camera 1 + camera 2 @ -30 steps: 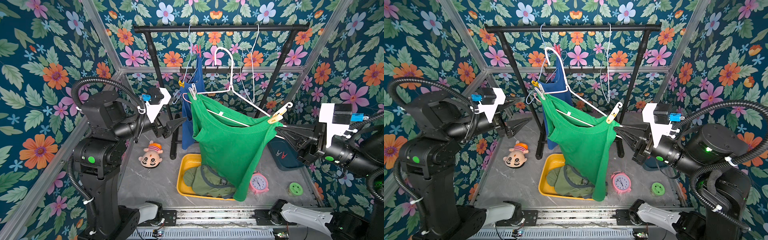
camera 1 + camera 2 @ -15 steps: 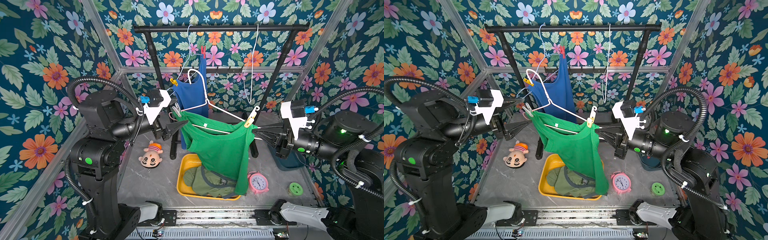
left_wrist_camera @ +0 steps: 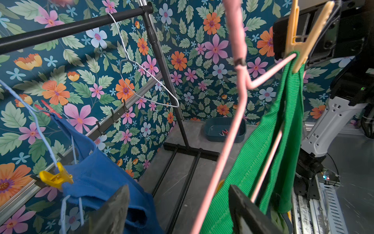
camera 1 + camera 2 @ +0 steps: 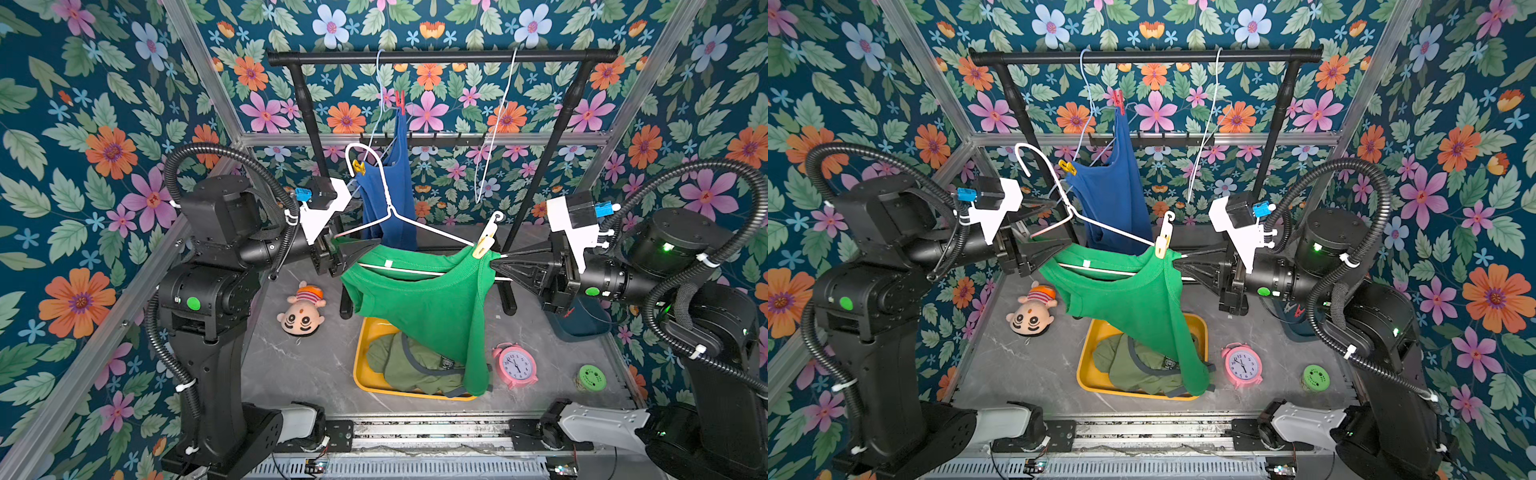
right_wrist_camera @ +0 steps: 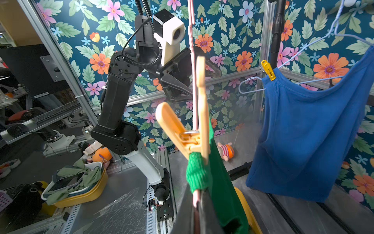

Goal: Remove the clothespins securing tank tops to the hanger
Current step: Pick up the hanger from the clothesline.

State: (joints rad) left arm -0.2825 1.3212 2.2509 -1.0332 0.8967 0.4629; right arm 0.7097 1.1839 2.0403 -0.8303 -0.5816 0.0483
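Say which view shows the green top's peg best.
Right wrist: peg close and sharp, its bite on the green top plain. Left wrist shows it smaller, partly cropped; both top views, tiny.

Floral teal walls [image 4: 104, 124]; grey marbled floor [image 4: 291, 365]; black garment rack [image 4: 440, 55]; aluminium frame posts [image 4: 203, 70].

A green tank top [image 4: 428, 299] of ribbed knit cloth, matt in finish. Its thin wire hanger [image 3: 237, 30] has a smooth pink coating. The pale yellow clothespin [image 5: 192, 143] is smooth, faintly shiny plastic with a metal spring. The blue tank top [image 5: 307, 129] is soft, matt knit cloth. The rack [image 4: 440, 56] is matt black metal tubing. A glossy yellow plastic tray [image 4: 365, 345] holds an olive tank top [image 4: 411, 365] of dull cloth. The tabletop [image 4: 291, 374] is smooth and grey, with marble-like veins.
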